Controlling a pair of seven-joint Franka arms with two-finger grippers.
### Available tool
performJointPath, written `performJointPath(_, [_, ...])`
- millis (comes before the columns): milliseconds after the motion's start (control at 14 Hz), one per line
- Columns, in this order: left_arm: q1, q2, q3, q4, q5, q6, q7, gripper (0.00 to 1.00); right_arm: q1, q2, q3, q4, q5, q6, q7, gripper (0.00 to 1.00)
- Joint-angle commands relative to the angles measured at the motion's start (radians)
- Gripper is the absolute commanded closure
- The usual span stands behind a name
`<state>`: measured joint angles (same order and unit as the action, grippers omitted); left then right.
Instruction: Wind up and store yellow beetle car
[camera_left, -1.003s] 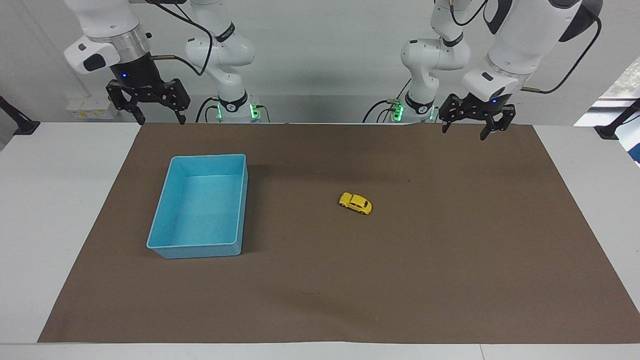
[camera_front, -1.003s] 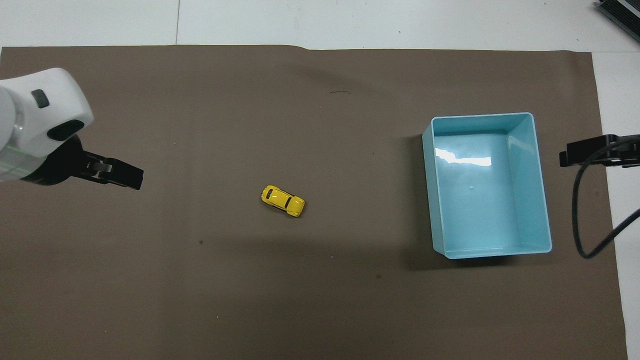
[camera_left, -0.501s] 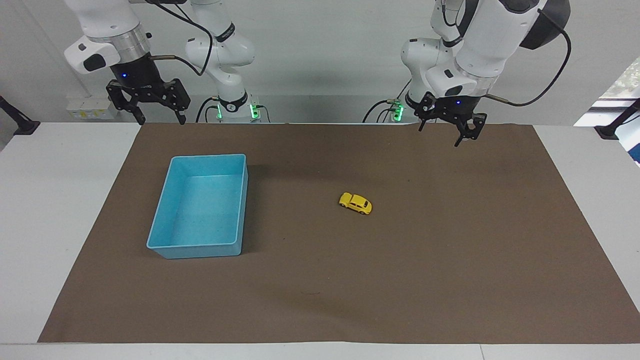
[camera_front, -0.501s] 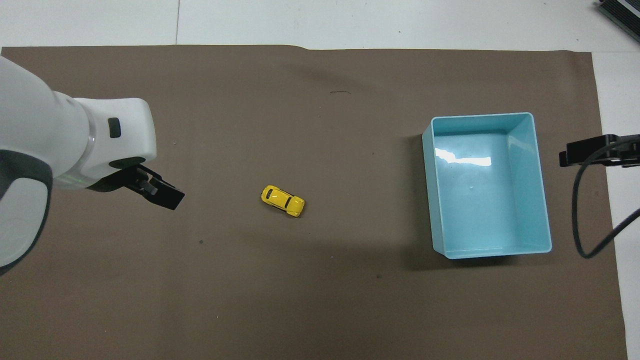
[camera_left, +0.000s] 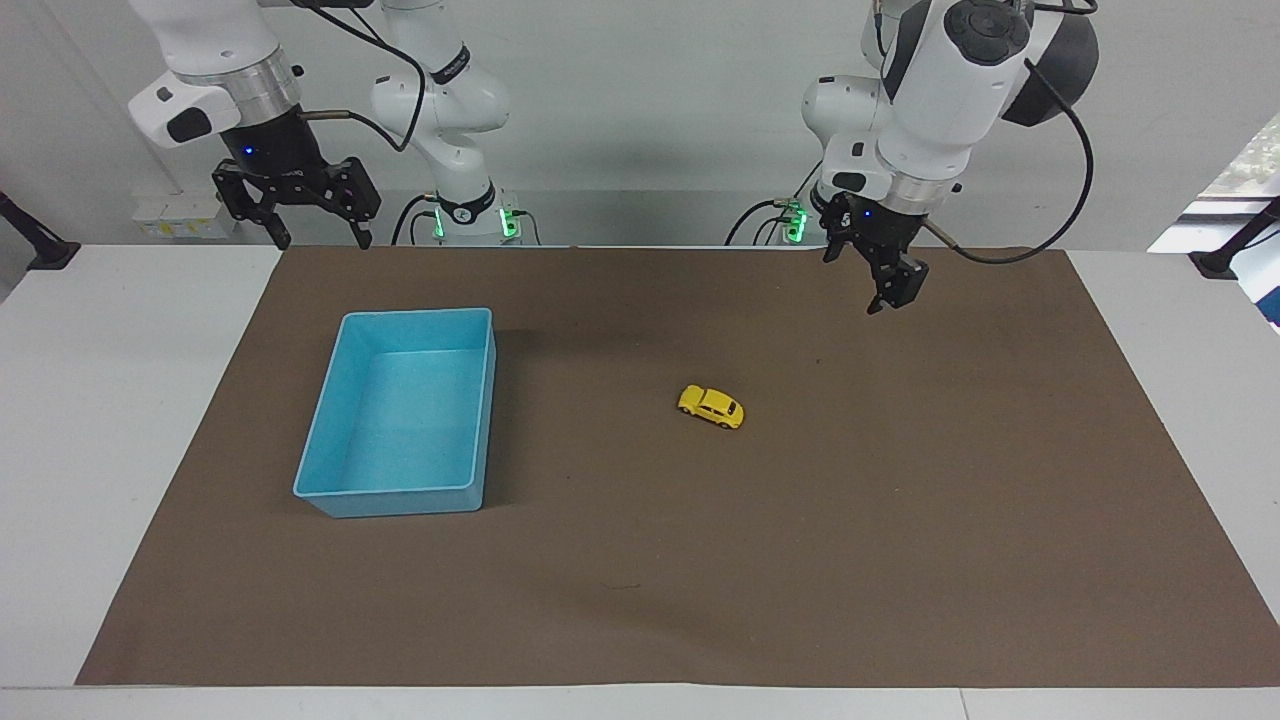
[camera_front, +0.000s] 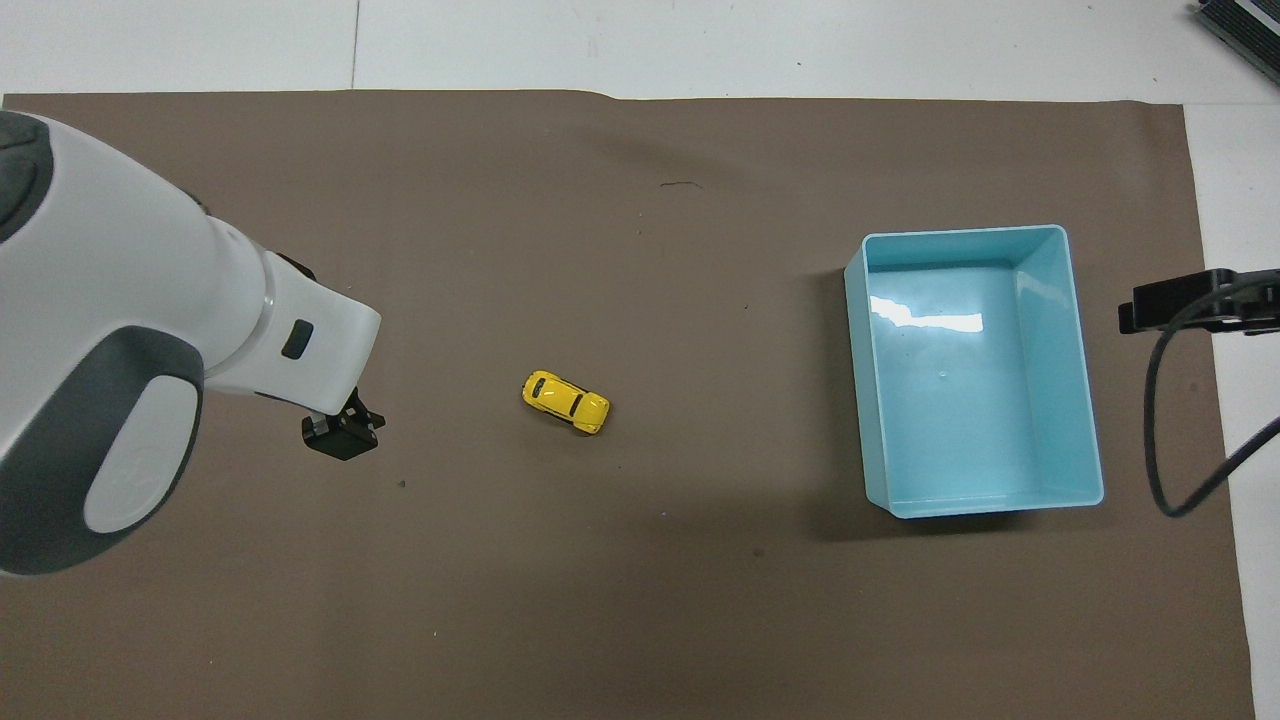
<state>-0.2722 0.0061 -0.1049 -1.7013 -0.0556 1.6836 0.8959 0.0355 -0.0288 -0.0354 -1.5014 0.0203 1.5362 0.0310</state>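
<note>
Brown paper covers the desk (camera_left: 120, 400). At its middle sits the yellow beetle car (camera_left: 711, 407), untouched. Left gripper (camera_left: 876, 283) hangs over the mat toward the desk's robot-side edge; its jaws are apart. Right gripper (camera_left: 316, 230) waits, jaws apart, above the robot-side edge near the blue bin (camera_left: 345, 498).

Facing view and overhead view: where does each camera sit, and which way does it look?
Facing view: high across the table, looking at both arms; the left end effector hangs over the mat, the right end effector waits.
Overhead view: above the robots' end, looking steeply down; the left arm enters from the left.
Shared: yellow beetle car, blue bin.
</note>
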Motion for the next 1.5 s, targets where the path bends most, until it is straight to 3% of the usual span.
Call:
performJointPath(0, [-0.063, -0.005, 0.017, -0.072, -0.023, 0.105, 0.087, 0.00, -0.008, -0.003, 0.003, -0.007, 0.024, 0.007, 0.020, 0.00])
performJointPath(430, [-0.096, 0.083, 0.019, -0.144, -0.021, 0.238, 0.250, 0.00, -0.008, -0.003, 0.003, -0.007, 0.024, 0.007, 0.020, 0.00])
performJointPath(931, [-0.154, 0.204, 0.019, -0.207, -0.021, 0.448, 0.267, 0.00, -0.008, -0.003, 0.003, -0.007, 0.024, 0.007, 0.020, 0.00])
performJointPath(1433, [-0.226, 0.264, 0.021, -0.276, -0.009, 0.614, 0.284, 0.00, -0.008, -0.003, 0.003, -0.007, 0.024, 0.007, 0.020, 0.00])
